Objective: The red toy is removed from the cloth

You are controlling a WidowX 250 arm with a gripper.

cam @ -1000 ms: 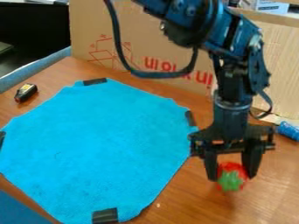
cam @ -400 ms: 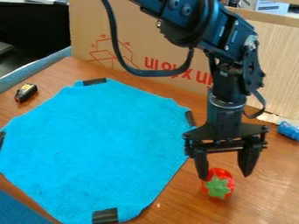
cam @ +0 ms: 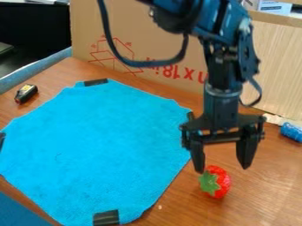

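Gaping wide, gripper holds nothing; red toy lies just below, nearer 1 finger than other.

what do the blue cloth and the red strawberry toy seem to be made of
The bright blue cloth looks like a soft, matte fabric, perhaps microfibre or terry: its surface is fuzzy and its edges are wavy. The red strawberry-shaped toy with a green leafy top looks like smooth, slightly glossy plastic, judging by the pale highlights on its red skin, though rubber is possible.
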